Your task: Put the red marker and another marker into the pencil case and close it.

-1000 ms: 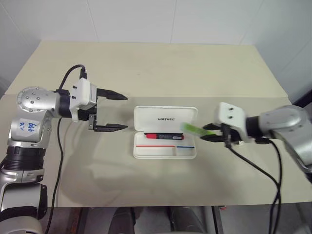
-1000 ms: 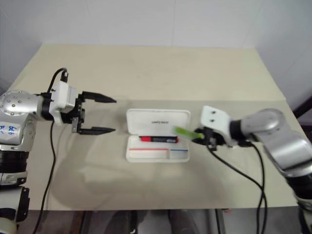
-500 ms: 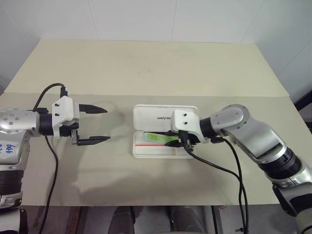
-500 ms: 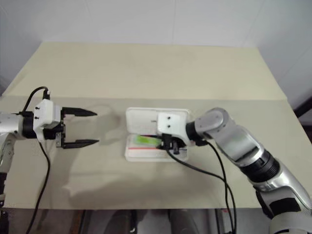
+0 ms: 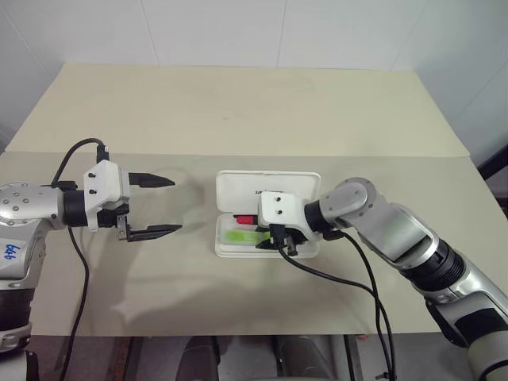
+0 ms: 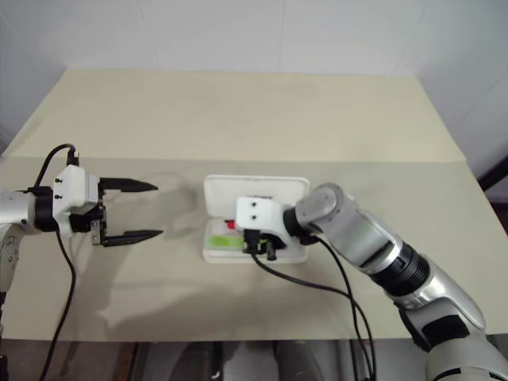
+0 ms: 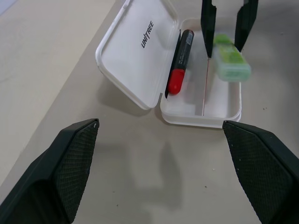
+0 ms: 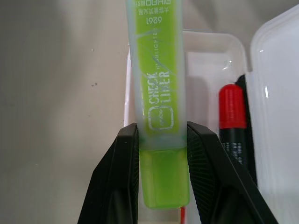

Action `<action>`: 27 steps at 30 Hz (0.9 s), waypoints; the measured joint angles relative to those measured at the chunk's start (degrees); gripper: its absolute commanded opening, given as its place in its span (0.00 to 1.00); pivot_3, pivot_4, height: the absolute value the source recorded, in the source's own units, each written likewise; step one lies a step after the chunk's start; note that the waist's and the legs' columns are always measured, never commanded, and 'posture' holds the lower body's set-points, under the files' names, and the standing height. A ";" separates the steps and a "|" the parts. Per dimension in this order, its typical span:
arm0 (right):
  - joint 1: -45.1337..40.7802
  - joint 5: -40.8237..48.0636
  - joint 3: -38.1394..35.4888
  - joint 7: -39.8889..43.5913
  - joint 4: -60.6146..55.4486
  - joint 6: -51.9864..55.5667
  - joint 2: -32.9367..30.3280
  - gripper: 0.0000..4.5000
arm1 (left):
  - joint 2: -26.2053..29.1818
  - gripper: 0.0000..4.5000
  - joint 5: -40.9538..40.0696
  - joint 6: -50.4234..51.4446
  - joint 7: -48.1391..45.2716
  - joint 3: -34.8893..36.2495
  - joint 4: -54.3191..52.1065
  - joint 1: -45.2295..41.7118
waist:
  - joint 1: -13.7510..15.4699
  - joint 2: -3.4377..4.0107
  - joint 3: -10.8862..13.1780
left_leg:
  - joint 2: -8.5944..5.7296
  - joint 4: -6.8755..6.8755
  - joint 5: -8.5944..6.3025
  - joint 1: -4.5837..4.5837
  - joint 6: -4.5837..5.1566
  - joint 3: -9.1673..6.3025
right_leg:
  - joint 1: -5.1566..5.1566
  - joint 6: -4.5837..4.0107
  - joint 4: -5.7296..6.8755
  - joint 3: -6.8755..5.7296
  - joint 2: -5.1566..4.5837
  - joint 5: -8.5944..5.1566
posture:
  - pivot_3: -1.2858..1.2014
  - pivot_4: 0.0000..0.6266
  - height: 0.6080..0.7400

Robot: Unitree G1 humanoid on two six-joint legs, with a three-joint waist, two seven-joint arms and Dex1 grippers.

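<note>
A: Nearest to us, what's the right gripper (image 8: 161, 154) doing?

B: Its two black fingers (image 8: 124, 177) are pinched on the light green highlighter (image 8: 156, 93), one on each flat side, near its brighter green end. The highlighter sits over the tray of the pencil case (image 5: 305, 252), on the near side of it. I can't tell whether it touches the bottom.

A: And the red marker (image 7: 180, 58)?

B: Already in the tray, lying along the hinge side just under the raised lid (image 7: 135, 51), red cap showing beside the highlighter. The two lie parallel, a little apart.

A: The case itself?

B: Open on the beige table (image 5: 238, 111), lid tipped back with the black UNITREE lettering facing up.

A: What about the left gripper (image 5: 163, 205)?

B: Spread wide, holding nothing, hovering above the table well to the left of the case and pointing toward it
</note>
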 measured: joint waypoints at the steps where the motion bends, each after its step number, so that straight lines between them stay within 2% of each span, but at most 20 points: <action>1: -0.01 -0.24 0.01 0.00 0.02 0.00 -0.02 0.24 | -0.03 1.00 0.00 0.00 0.15 -0.02 0.00 -0.01 | -0.03 0.00 0.00 | 0.00 0.00 0.00 0.00 0.00 0.00 | 0.00 0.00 0.00 0.00 0.00 0.00 | 0.52 0.24 1.00; 22: -0.24 -2.73 2.25 1.37 1.93 -0.56 -0.19 0.24 | -0.57 1.00 -0.01 -0.12 0.97 -0.31 0.01 -0.87 | -0.04 -0.01 -0.01 | 0.00 0.01 0.00 0.00 0.00 0.01 | 0.00 0.00 0.01 0.00 0.00 0.00 | 0.52 0.24 1.00; 27: -0.25 -2.93 2.23 1.40 1.97 -0.62 -0.20 0.60 | -1.36 1.00 0.00 -0.25 0.99 -1.09 0.09 -2.29 | -0.07 -0.01 -0.01 | -0.01 0.02 0.00 0.01 0.00 0.00 | 0.00 0.00 0.02 0.00 0.01 0.00 | 0.52 0.24 1.00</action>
